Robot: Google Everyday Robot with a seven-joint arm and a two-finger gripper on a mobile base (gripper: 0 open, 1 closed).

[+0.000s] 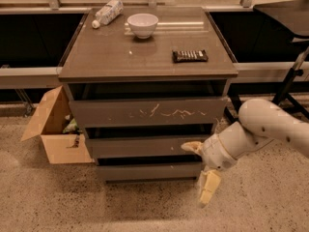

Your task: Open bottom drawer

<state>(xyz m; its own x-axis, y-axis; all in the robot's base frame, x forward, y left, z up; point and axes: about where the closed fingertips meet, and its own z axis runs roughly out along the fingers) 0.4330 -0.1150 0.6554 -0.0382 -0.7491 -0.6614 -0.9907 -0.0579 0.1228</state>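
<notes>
The bottom drawer (145, 171) is the lowest, smallest-looking dark grey-brown front of the cabinet, plain and without a handle, and it sits flush and closed. My gripper (199, 170) is at the cabinet's lower right corner, open. One pale finger (191, 147) points left at the level of the middle drawer's right end. The other finger (208, 188) hangs down to the right of the bottom drawer. The white arm (270, 127) comes in from the right. Neither finger holds anything.
The top drawer (149, 111) has white scratch marks; the middle drawer (140, 146) lies below it. On the cabinet top stand a white bowl (142, 24), a lying plastic bottle (107, 12) and a dark flat bar (190, 55). An open cardboard box (53, 129) stands at the left.
</notes>
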